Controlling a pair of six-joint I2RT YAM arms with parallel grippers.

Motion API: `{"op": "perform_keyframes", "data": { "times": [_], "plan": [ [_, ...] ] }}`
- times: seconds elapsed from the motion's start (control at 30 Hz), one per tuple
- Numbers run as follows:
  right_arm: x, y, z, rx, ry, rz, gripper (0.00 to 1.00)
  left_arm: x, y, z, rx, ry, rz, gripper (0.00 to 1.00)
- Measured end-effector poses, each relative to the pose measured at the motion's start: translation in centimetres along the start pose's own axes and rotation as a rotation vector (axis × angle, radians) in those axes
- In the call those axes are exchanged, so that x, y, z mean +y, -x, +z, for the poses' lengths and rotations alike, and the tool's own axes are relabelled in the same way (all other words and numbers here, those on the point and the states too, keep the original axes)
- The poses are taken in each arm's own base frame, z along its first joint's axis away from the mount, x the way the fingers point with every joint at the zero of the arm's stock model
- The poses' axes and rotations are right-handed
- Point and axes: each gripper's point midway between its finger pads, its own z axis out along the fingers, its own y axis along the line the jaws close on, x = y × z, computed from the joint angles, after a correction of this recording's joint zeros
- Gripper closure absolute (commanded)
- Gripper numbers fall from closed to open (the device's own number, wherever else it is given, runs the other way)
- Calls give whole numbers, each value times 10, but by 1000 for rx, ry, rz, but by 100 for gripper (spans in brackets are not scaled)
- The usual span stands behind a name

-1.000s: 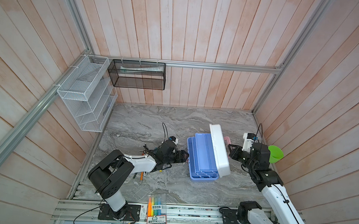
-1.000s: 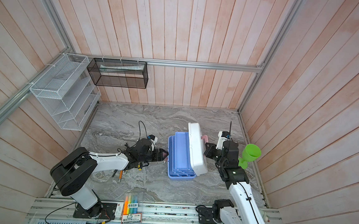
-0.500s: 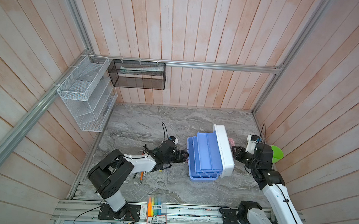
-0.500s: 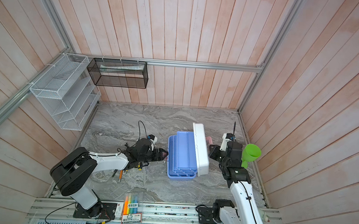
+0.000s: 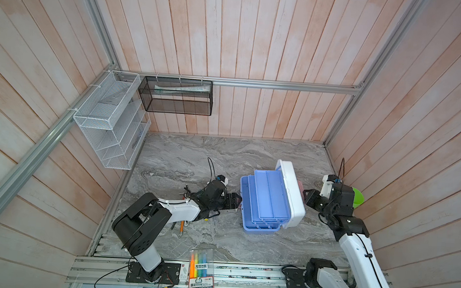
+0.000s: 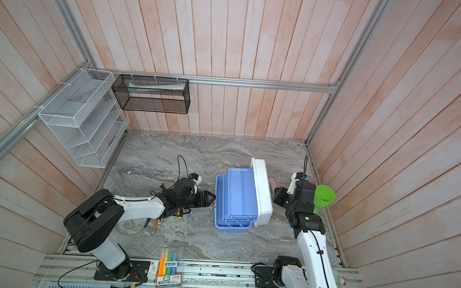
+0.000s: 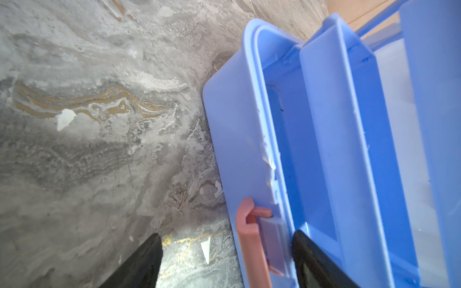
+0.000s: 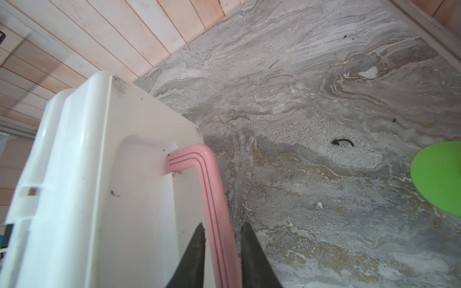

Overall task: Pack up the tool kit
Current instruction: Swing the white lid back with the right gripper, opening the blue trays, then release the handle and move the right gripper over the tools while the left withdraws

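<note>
Sitting right of centre on the marble tabletop (image 5: 195, 153), the tool kit case (image 5: 269, 205) is open: white lid (image 5: 292, 193) tipped up along the right side in both top views, blue trays (image 6: 240, 192) stepped out over the blue base (image 7: 232, 139). Right gripper (image 8: 222, 232) is at the lid's outer face, fingers straddling the pink handle (image 8: 214, 189) with a sliver of gap on one side: loosened, not clenched. Left gripper (image 7: 227, 234) is at the base's left wall, fingers spread wide, one inside the base, one over the tabletop, pink latch (image 7: 249, 237) between them, grasping nothing. Orange-handled screwdriver (image 5: 182, 226) lies beside the left arm. Highlighter pack (image 5: 201, 262) is at the front edge; green cup (image 5: 357, 198) is beside the right arm.
</note>
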Motion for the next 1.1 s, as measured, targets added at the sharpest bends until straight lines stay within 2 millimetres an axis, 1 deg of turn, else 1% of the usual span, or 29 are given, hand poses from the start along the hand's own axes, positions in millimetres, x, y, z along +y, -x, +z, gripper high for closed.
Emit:
{"op": "perform_keyframes", "data": {
  "times": [0.13,0.2,0.27,0.37,0.47,0.53,0.6,0.73,0.87,0.93,1.1],
  "plan": [
    [-10,1,1,6,-43,2,74,0,0,0,0,0,1,17],
    [-15,5,-2,-2,-70,-2,74,0,0,0,0,0,5,17],
    [-17,15,-8,-25,-93,-5,74,0,0,0,0,0,8,17],
    [-10,36,-21,-87,-97,-26,73,0,0,0,0,-1,15,17],
    [-2,51,-33,-137,-85,-44,73,-1,0,-1,1,-4,23,17],
    [2,55,-37,-146,-72,-56,72,-2,1,-2,1,-5,30,18],
    [5,52,-36,-131,-55,-68,71,-2,1,-4,1,-2,34,17],
    [12,40,-27,-63,-11,-92,64,2,-3,-5,14,18,39,17],
    [19,23,-15,14,3,-122,62,13,-13,-5,42,56,40,17],
    [23,17,-10,41,12,-135,62,16,-16,-6,53,71,42,15],
    [28,2,6,108,6,-162,61,14,-12,-14,40,80,62,11]
  ]
}}
